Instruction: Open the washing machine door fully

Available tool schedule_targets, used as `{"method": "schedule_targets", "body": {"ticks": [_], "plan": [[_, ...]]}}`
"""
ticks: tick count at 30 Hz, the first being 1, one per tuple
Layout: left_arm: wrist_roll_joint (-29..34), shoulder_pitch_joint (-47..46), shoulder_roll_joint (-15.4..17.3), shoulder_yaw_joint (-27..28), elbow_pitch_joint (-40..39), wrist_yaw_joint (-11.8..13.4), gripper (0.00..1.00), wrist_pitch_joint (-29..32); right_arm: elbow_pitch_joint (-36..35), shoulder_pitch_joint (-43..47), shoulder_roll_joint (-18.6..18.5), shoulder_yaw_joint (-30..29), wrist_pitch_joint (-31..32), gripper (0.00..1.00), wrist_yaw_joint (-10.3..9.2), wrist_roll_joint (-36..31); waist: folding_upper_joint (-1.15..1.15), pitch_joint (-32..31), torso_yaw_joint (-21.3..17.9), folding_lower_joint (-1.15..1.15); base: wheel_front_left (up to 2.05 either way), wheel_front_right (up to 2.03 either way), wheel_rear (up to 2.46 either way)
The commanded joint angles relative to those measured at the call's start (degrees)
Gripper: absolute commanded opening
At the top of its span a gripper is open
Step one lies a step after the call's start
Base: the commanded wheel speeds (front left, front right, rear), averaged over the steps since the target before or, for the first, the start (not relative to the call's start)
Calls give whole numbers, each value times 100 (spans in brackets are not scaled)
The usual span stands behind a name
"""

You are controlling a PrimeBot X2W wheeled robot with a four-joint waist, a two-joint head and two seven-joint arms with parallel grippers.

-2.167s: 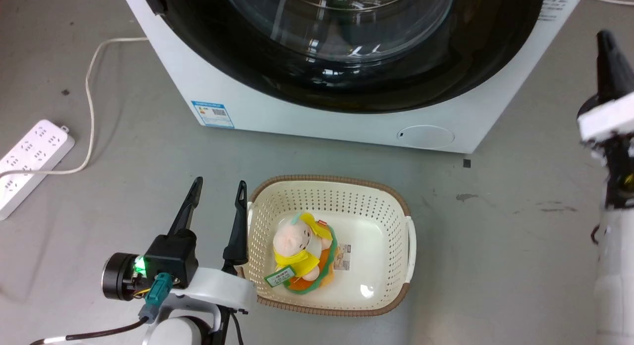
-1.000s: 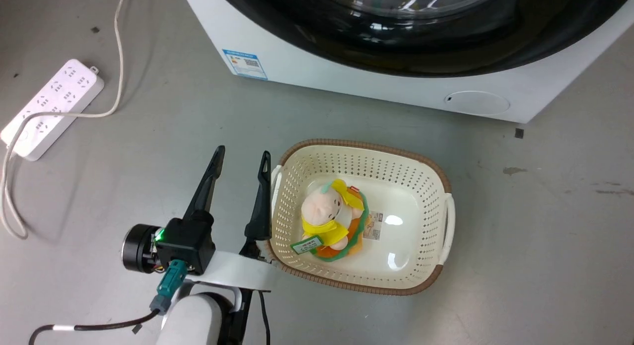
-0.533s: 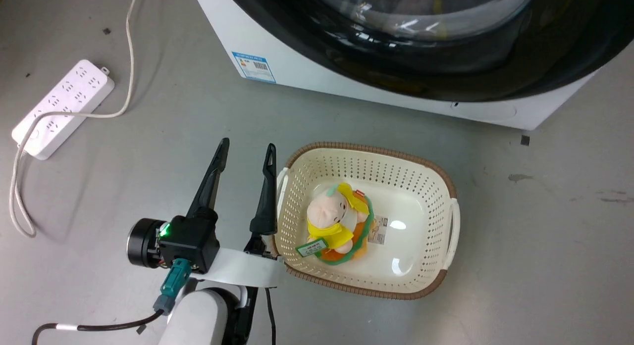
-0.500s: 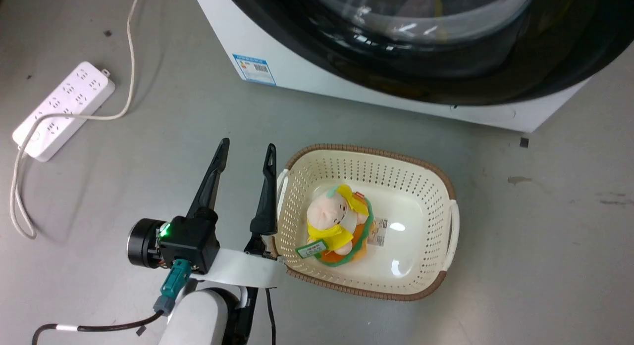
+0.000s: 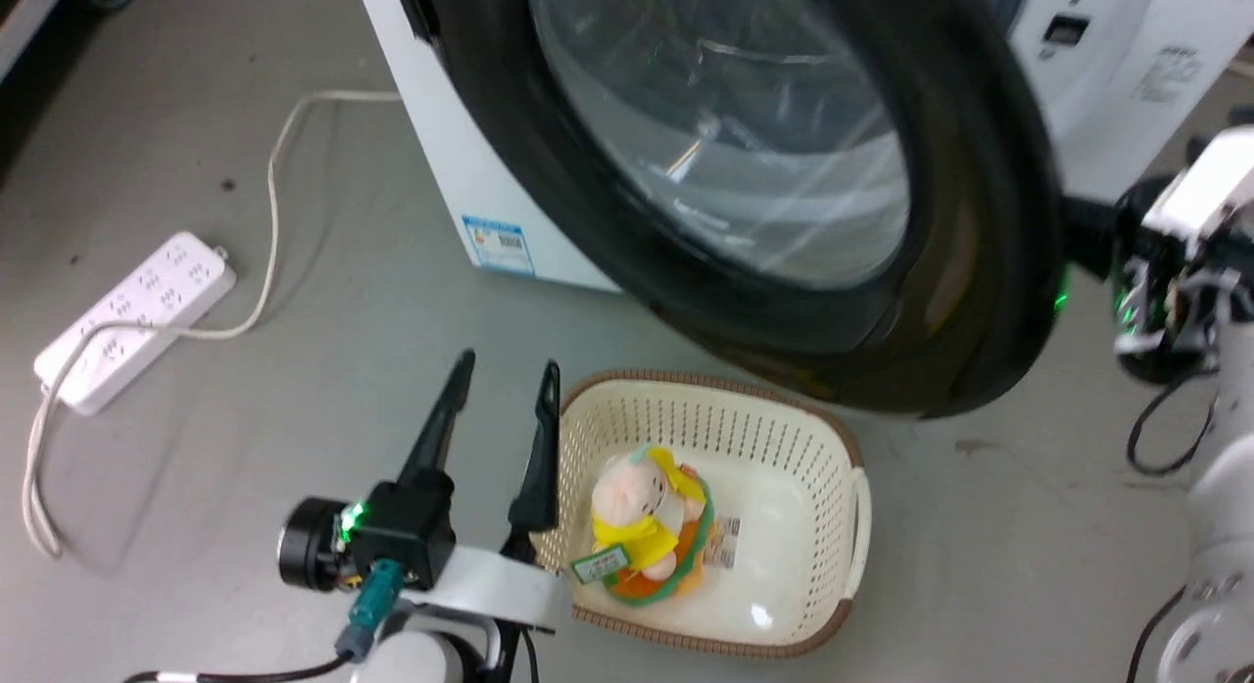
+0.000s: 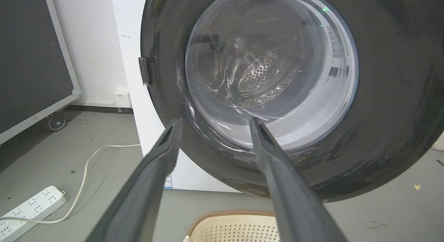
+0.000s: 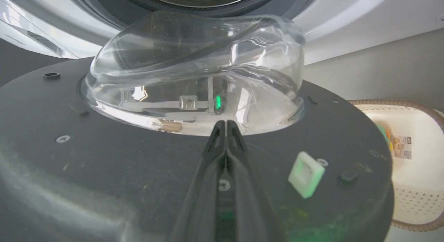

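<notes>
The washing machine door (image 5: 989, 222) — a large round door with a glossy black rim and a clear domed glass centre — is seen swung partly away from the white washing machine body (image 5: 490, 203), above a cream perforated basket (image 5: 860, 526) on the grey floor (image 5: 294, 418). The right end effector (image 7: 225, 125) is clenched, fingers pressed together with nothing between them, over the door's dark inner face at the foot of the glass dome. The left end effector (image 5: 508, 362) is released — fingers spread, just beside the basket.
</notes>
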Motion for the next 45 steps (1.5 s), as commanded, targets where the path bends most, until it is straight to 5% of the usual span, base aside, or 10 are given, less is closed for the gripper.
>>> {"method": "schedule_targets", "body": {"ticks": [1, 11, 15, 26, 34, 35, 36, 45], "plan": [[-17, 129, 8, -48, 51, -5, 100, -30, -194, 300, 89, 7, 118, 0, 10, 81, 0, -269, -83, 1, 0, 0, 0], [-31, 523, 8, -184, 206, -35, 100, -30, -786, 1369, 260, 596, 789, 0, 10, 977, 0, -704, -69, 1, 0, 0, 0], [-9, 720, 8, -173, 252, -81, 100, -30, -940, 1890, 262, 1595, 763, 0, 10, 1957, 0, -846, -57, 1, 0, 0, 0], [28, 887, 8, -155, 305, -140, 100, -30, -1944, 3071, 262, 4146, 33, 0, 10, 3890, 0, -980, 18, 1, 0, 0, 0], [42, 971, 8, -87, 327, -130, 100, -30, -2398, 3398, 259, 4534, -749, 0, 10, 3988, 0, -1110, 9, 1, 0, 0, 0], [49, 974, 8, -63, 326, -132, 100, -30, -2460, 3408, 233, 4484, -888, 27, 10, 3887, 0, -1123, -10, 1, 0, 0, 0], [67, 999, 8, 13, 322, -138, 100, -30, -2721, 3478, 114, 4288, -1330, 100, 10, 3571, 0, -1190, -85, 1, 0, 0, 0], [39, 1087, 8, 267, 239, -275, 100, -30, -4471, 3999, -846, 4204, -3827, 100, 10, 1306, 0, -1357, -403, 1, 0, 0, 0]]}}
